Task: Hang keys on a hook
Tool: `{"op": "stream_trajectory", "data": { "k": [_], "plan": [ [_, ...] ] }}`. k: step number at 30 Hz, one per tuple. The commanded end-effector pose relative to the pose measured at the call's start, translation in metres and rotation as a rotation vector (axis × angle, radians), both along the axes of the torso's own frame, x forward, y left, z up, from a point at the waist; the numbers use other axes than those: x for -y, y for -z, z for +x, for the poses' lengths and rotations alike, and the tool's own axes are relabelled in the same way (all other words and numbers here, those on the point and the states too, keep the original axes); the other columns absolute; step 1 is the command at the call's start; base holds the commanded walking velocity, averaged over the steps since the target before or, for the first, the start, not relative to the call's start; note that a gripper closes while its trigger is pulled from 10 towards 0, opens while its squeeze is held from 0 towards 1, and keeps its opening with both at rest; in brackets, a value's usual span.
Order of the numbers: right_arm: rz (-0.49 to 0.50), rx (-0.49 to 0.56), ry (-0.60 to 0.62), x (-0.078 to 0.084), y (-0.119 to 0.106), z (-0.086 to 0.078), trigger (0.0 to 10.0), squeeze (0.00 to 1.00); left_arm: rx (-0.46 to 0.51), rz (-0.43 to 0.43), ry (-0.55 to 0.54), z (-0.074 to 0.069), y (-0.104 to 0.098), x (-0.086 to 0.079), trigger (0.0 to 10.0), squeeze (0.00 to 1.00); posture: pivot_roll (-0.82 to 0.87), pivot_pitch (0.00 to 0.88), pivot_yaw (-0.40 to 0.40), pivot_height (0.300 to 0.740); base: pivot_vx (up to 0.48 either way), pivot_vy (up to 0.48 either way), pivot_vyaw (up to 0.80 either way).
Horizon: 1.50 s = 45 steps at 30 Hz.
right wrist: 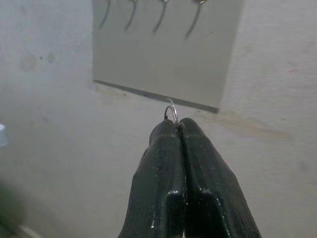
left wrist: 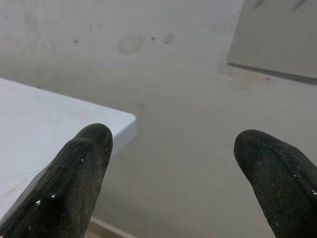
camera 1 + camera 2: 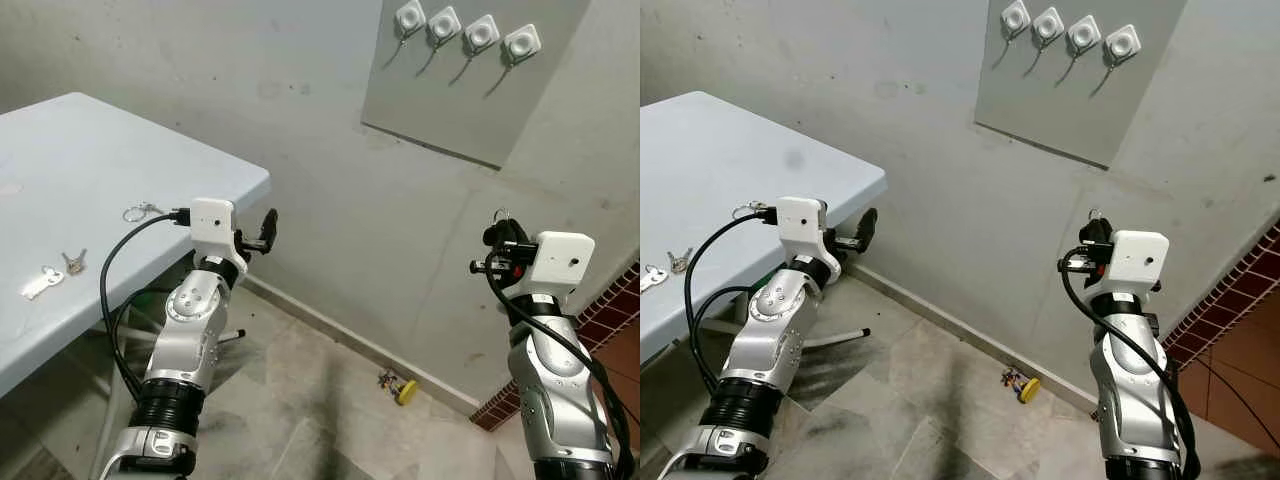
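right hand [image 1: 179, 130] pinched shut on key ring [image 1: 171, 110], loop protruding above tips for hooking; hooks [image 3: 468, 32] at 12 o'clock, well apart. left hand [image 2: 173, 163] spread, idle beside table [image 3: 120, 180].

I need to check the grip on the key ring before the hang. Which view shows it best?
The right wrist view: the key ring pokes out from the tip of the shut right tool, with the hooks above. In both eye views it is a tiny loop above that tool; the keys themselves are hidden.
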State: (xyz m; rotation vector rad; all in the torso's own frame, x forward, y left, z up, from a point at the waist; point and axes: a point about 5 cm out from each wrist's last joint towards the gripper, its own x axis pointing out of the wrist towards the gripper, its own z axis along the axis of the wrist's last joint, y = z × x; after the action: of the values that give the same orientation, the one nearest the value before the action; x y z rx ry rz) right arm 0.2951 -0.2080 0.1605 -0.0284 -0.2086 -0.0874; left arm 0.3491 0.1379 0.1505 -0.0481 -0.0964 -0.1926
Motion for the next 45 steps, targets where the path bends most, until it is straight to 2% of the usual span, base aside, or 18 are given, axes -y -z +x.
{"op": "stream_trajectory", "data": {
  "k": [1, 45],
  "plan": [
    [-0.004, 0.027, 0.001, 0.0008, -0.0069, -0.0019, 10.0, 0.0, 0.012, -0.004, 0.006, -0.0004, -0.0042, -0.0002, 10.0, 0.0, 0.06, 0.088, -0.054, 0.74, 0.394, 0.0, 0.0],
    [-0.003, 0.026, -0.035, -0.0036, -0.0082, -0.0008, 10.0, 0.0, 0.01, -0.007, -0.004, -0.002, -0.0054, -0.0004, 10.0, 0.0, 0.07, 0.086, -0.068, 0.74, 0.406, 0.0, 0.0]
  ]
}}
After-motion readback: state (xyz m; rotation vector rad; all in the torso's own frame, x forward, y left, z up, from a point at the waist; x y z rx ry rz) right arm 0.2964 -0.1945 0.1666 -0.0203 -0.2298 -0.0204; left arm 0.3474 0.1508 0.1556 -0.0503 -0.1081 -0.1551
